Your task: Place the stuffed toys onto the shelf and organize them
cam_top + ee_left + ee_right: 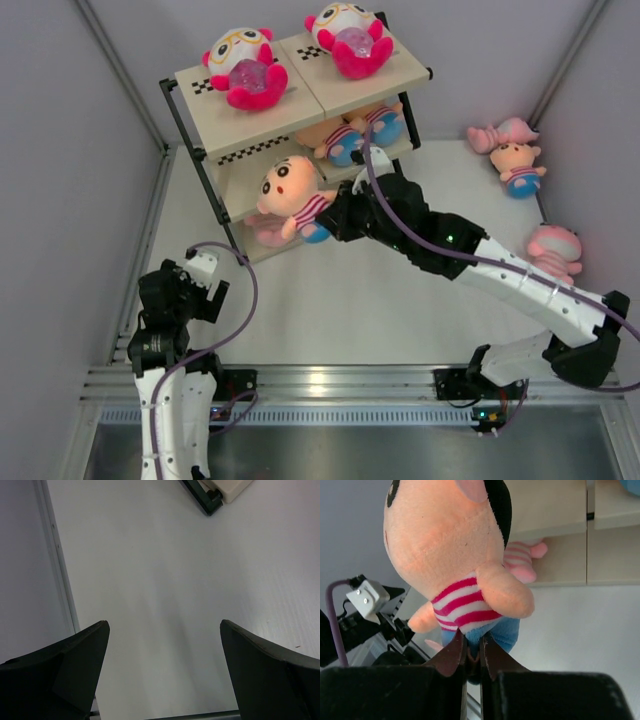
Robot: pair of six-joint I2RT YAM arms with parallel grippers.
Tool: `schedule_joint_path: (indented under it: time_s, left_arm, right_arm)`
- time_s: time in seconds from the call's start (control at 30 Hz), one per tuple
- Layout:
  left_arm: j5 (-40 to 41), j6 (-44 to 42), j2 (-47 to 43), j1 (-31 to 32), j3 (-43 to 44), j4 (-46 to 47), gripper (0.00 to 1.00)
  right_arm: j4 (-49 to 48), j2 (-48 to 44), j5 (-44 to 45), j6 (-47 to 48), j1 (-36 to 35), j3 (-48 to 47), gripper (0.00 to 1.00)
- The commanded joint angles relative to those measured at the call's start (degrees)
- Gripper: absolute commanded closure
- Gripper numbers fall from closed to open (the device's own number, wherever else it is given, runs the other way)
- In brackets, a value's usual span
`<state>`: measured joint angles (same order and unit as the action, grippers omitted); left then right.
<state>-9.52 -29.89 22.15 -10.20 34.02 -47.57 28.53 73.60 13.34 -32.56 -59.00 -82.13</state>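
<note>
A white table (380, 300) is enclosed by pale grey walls (60, 150), and a metal rail (320, 380) is fixed along its near edge. The shelf (255, 125) is set at the back left.

The left gripper (165, 625) is spread wide over bare table, with nothing grasped. The right gripper (474, 647) is clenched on the blue bottom of a peach toy (455, 555), which is held in front of the middle board.

Two glasses toys (245, 68) are laid on the top board. Four peach toys are counted: one held, two seemingly on the middle board (345, 140), one on the table (520, 165). Three pale pink toys are seen: one on the lowest board (262, 233), two on the table (555, 248).
</note>
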Motion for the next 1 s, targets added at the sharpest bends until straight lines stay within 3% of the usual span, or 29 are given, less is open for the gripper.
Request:
schedule_joint_path:
  time_s: [0.0,0.17,0.33,0.53,0.63,0.7,0.77,0.87,0.97]
  left_arm:
    - [0.2,0.4,0.3,-0.6,-0.4,3.1,0.01]
    - [-0.2,0.1,-0.2,-0.6,-0.4,3.1,0.01]
    - [-2.2,1.5,4.8,-0.6,3.0,2.9,0.01]
    - [-5.1,6.3,13.3,-0.6,20.1,1.6,0.01]
    - [-5.7,7.9,15.6,-0.5,28.2,1.3,0.01]
    - [-5.6,9.9,16.4,-0.5,31.2,1.2,0.01]
    - [-7.3,11.4,16.3,-0.6,33.6,1.3,0.01]
    - [-10.4,13.0,14.1,-0.6,33.1,1.3,0.01]
    - [-14.1,12.7,10.4,-0.6,30.9,1.3,0.01]
  right_arm:
    - [-5.8,5.5,0.4,0.7,3.0,-7.8,1.0]
    - [-7.8,15.1,-4.5,-1.8,7.2,-13.0,1.0]
    - [-11.7,21.8,-2.9,-4.0,9.1,-17.3,1.0]
    - [-14.1,27.7,-3.6,-5.3,10.0,-21.1,1.0]
    - [-14.7,29.8,-4.5,-5.9,10.6,-22.6,0.94]
    - [-16.0,30.4,-4.6,-6.7,10.9,-22.8,0.81]
    - [-16.8,30.9,-4.6,-7.3,11.3,-23.2,0.59]
    - [-16.1,30.9,-4.8,-6.6,11.6,-23.9,0.4]
    - [-15.5,28.7,-5.2,-4.8,11.7,-22.6,0.3]
